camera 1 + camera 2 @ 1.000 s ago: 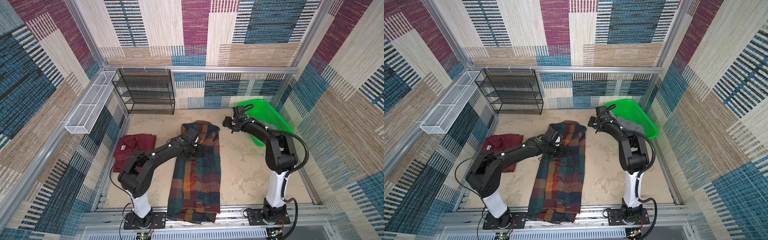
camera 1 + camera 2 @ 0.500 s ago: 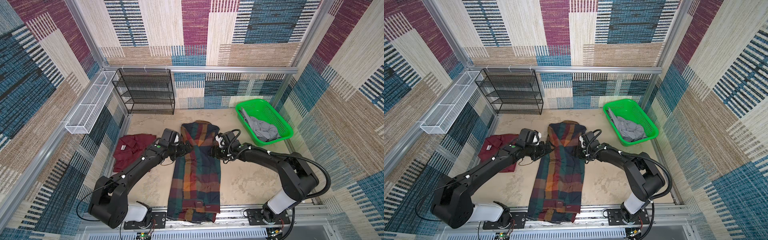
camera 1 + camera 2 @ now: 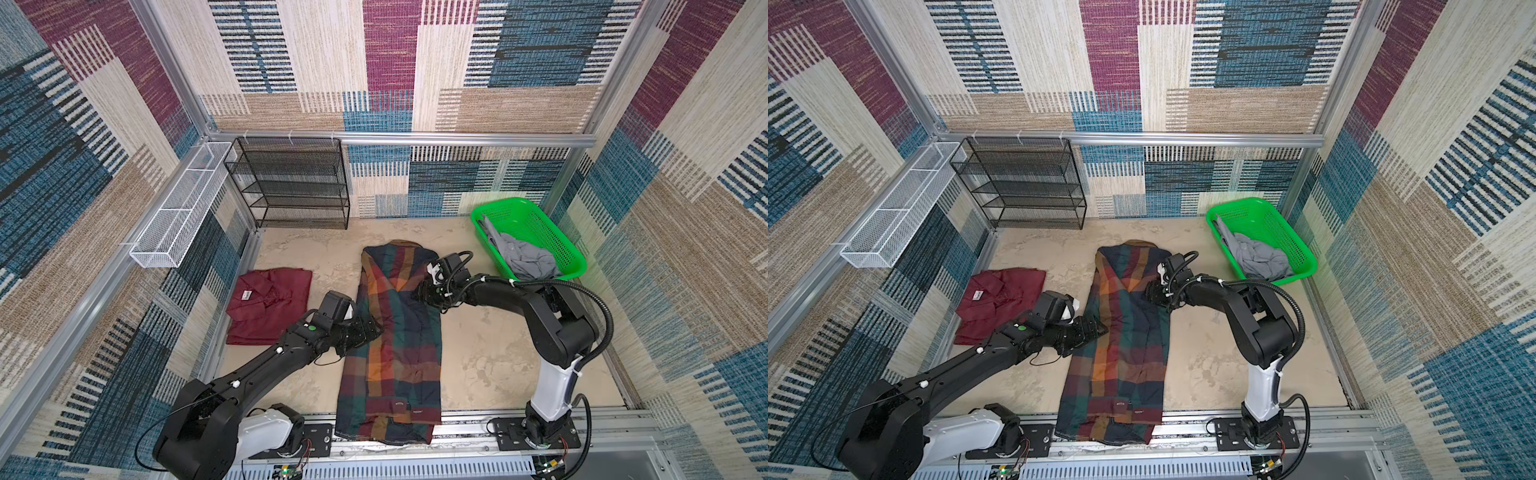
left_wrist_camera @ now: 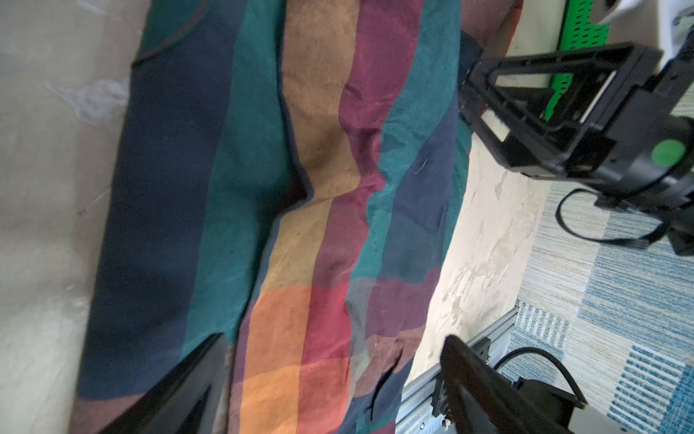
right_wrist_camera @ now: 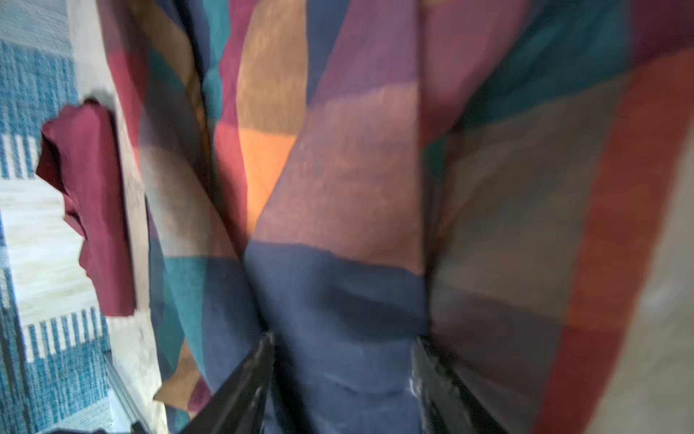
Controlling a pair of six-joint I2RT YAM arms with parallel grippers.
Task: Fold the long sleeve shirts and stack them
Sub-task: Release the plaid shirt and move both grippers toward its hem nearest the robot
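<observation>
The plaid shirt (image 3: 395, 357) (image 3: 1121, 353) lies as a long strip down the middle of the table, its hem over the front rail. My left gripper (image 3: 372, 328) (image 3: 1096, 328) is at its left edge, open, and in the left wrist view the gripper (image 4: 334, 383) spans the cloth. My right gripper (image 3: 419, 293) (image 3: 1148, 295) presses on the shirt's right edge. In the right wrist view the gripper (image 5: 343, 360) has its fingers apart with a hump of navy cloth between them. The maroon shirt (image 3: 270, 299) (image 5: 94, 210) lies folded at the left. The grey shirt (image 3: 523, 259) is crumpled in the basket.
A green basket (image 3: 503, 203) (image 3: 1237, 204) stands at the back right. A black mesh rack (image 3: 291, 183) is against the back wall and a white wire tray (image 3: 178, 216) hangs on the left wall. The metal rail (image 3: 469, 419) runs along the front.
The right arm swung from the green basket down to the plaid shirt's right edge and its jaws narrowed. The left gripper slid off the shirt to its left edge and toward the front.
</observation>
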